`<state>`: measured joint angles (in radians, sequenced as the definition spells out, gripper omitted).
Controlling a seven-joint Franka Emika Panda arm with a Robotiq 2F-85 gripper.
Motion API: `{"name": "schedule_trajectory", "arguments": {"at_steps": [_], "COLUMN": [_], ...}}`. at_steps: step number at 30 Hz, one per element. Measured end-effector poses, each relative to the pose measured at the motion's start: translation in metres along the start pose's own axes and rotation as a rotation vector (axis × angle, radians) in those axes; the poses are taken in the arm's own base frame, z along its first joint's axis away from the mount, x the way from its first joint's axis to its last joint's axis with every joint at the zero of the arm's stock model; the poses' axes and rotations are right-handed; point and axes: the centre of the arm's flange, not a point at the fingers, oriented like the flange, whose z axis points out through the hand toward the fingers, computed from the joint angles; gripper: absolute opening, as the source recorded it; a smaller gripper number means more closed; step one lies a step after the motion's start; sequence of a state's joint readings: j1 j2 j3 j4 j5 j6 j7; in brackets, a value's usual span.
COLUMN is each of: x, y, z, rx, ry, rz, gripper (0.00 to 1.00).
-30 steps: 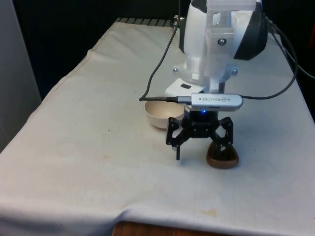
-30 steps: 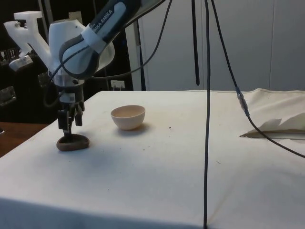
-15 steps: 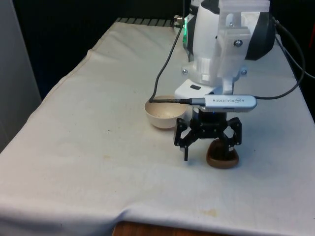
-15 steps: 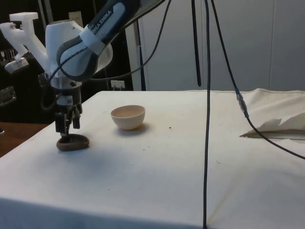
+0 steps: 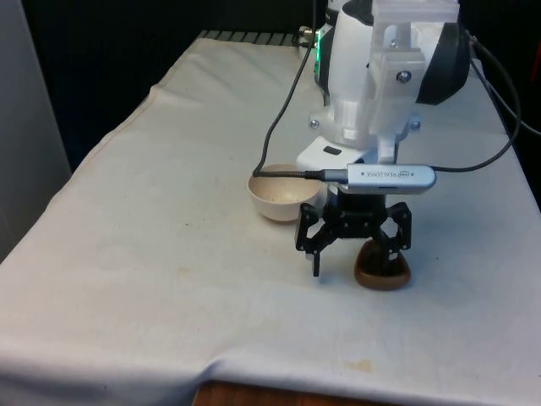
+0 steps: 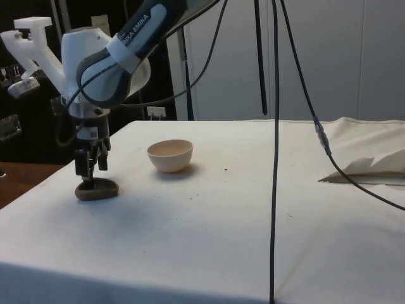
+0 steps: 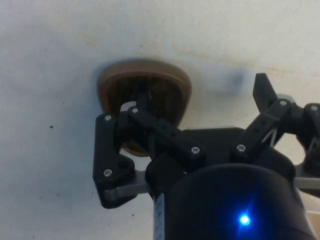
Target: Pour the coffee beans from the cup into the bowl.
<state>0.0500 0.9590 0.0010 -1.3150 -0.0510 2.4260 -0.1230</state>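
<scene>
A low brown cup (image 5: 382, 272) with dark coffee beans in it stands on the white cloth near the table's front edge. My gripper (image 5: 351, 258) is open and down at the cup. In the wrist view one finger (image 7: 141, 98) dips inside the cup (image 7: 145, 80), while the other finger (image 7: 263, 90) hangs outside, well clear of its wall. A cream bowl (image 5: 279, 199) stands a little behind, towards the front view's left, and looks empty. From the side, the gripper (image 6: 88, 176) sits just above the cup (image 6: 97, 190), with the bowl (image 6: 169, 155) beyond it.
A black cable (image 6: 274, 158) hangs down across the side view, and another cable (image 6: 354, 180) trails over the cloth to a rumpled fold (image 6: 373, 166). The table's front edge (image 5: 254, 385) runs close to the cup.
The gripper has shifted a little towards the front view's right, keeping one finger over the cup. Since half a second ago it has hardly moved. Cup and bowl have stayed put.
</scene>
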Motion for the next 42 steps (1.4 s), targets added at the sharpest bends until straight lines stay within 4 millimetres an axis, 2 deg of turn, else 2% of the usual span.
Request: {"name": "schedule_trajectory", "arguments": {"at_steps": [4, 5, 8, 9, 14, 15, 17, 18, 20, 42], "x": [0.0, 0.0, 0.0, 0.0, 0.0007, 0.0008, 0.0008, 0.0008, 0.0012, 0.0013], "y": [0.0, 0.0, 0.0, 0.0, 0.0001, -0.0006, -0.0006, -0.0006, 0.0003, -0.0004], "z": [0.0, 0.0, 0.0, 0.0, -0.0008, -0.0008, -0.0008, -0.0008, -0.0018, -0.0024], "rx": [0.0, 0.0, 0.0, 0.0, 0.0, 0.0, 0.0, 0.0, -0.001, 0.0], "ry": [0.0, 0.0, 0.0, 0.0, 0.002, 0.002, 0.002, 0.002, 0.003, 0.002], "rz": [0.0, 0.0, 0.0, 0.0, 0.0, -0.001, -0.001, -0.001, 0.0, -0.001], "gripper": [0.98, 0.94, 0.77, 0.63, 0.36, 0.36, 0.25, 0.14, 0.05, 0.05]}}
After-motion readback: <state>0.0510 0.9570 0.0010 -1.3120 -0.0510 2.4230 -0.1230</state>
